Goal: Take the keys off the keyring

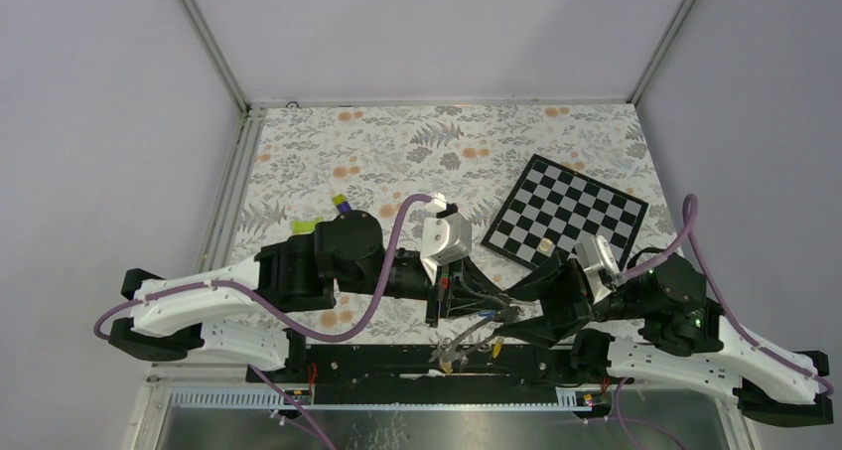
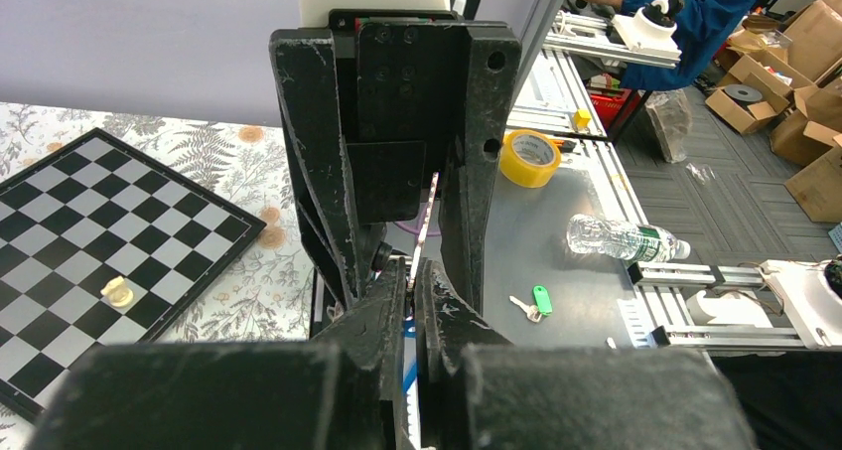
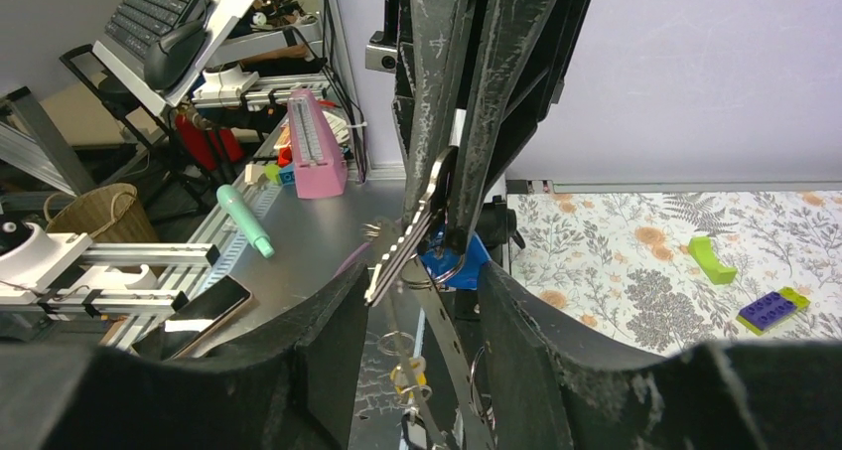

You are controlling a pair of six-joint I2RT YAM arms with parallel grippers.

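The overhead view is bright and evenly lit by diffuse light from above. The arms cast only soft, faint shadows on the floral-patterned tabletop in the lower half of the frame, and the pale walls carry a slight lilac cast. Both wrist views are wide-angle, so near parts loom large. Along the bottom of each, the black left claw and black right claw are dark, underexposed and blurred. Near the centre of the right wrist view, a plain silver metal key catches a bright glint.

Pale lilac walls, floral-covered table, aluminium frame posts, grey floor
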